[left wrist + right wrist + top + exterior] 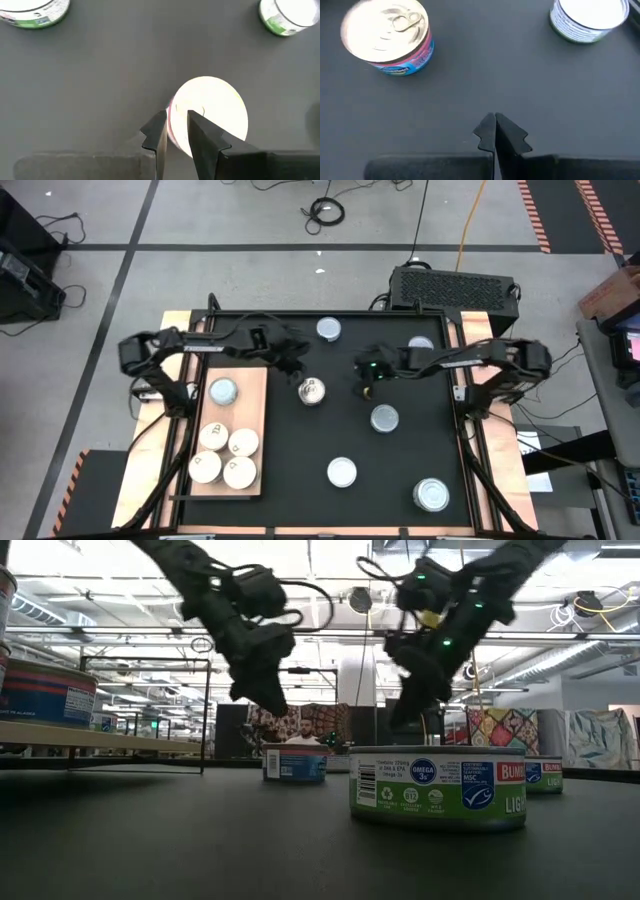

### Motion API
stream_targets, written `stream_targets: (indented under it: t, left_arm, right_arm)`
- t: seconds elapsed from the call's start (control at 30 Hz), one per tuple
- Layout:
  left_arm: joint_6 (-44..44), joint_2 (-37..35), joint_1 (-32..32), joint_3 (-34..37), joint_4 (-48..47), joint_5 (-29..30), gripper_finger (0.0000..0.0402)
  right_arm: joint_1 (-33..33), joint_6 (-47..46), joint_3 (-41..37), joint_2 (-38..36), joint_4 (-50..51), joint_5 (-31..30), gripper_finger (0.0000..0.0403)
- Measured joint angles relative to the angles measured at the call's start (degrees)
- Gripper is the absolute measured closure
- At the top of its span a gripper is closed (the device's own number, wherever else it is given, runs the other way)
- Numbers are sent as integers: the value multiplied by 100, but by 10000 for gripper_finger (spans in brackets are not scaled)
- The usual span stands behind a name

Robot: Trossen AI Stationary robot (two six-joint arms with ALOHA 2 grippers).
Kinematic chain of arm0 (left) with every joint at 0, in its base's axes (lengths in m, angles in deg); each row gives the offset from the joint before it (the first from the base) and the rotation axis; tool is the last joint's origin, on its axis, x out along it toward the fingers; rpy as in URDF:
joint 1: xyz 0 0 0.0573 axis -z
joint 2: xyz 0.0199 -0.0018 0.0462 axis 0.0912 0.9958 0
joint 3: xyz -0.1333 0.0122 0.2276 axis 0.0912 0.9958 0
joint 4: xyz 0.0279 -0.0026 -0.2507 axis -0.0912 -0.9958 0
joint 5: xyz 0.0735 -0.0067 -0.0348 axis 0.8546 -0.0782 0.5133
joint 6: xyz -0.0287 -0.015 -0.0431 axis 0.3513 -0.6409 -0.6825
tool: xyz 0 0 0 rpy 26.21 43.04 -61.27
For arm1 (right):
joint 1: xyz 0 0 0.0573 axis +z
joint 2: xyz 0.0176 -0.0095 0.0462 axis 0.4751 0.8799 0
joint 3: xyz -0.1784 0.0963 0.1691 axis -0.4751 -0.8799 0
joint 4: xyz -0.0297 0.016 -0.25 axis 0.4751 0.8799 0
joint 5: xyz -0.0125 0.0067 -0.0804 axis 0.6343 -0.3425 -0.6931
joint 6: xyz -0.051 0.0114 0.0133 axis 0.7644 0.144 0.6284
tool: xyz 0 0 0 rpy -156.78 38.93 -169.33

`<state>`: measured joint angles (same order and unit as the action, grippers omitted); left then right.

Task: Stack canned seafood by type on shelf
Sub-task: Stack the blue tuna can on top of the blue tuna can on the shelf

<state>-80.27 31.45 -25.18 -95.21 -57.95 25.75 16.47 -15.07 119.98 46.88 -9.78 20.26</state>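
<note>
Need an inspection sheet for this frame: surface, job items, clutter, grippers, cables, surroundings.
Surface: black mat on a wooden table.
Job's things: shelf at the mat's left carries five cans, four cream-topped in a cluster, one silver-topped apart. Six more cans on the mat, among them a pink-sided can.
Clutter: nothing seen.
Grippers: left gripper over the pink-sided can's edge, jaws slightly apart, grip unclear. Right gripper shut, empty, above bare mat.
Cables: leads loop along both arms; more lie on the floor.
Surroundings: black box behind the table; a person far off.
</note>
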Motion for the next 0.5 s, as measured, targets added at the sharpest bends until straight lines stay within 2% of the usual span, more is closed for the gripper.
stream_targets:
  t: [0.13, 0.2, 0.37, 0.5]
  left_arm:
    - [24, 506, 58, -594, -587, 11, 324]
    - [145, 665, 63, -745, -602, -27, 324]
    - [301, 990, -94, -754, -709, -686, 324]
    - [303, 1160, -239, -756, -751, -770, 324]
  right_arm:
    - [-113, -28, -586, -601, -601, 264, 403]
    - [-133, -3, -712, -794, -567, 446, 403]
    - [-130, -1, -766, -1031, -493, 494, 403]
    - [-117, 22, -769, -1033, -427, 496, 403]
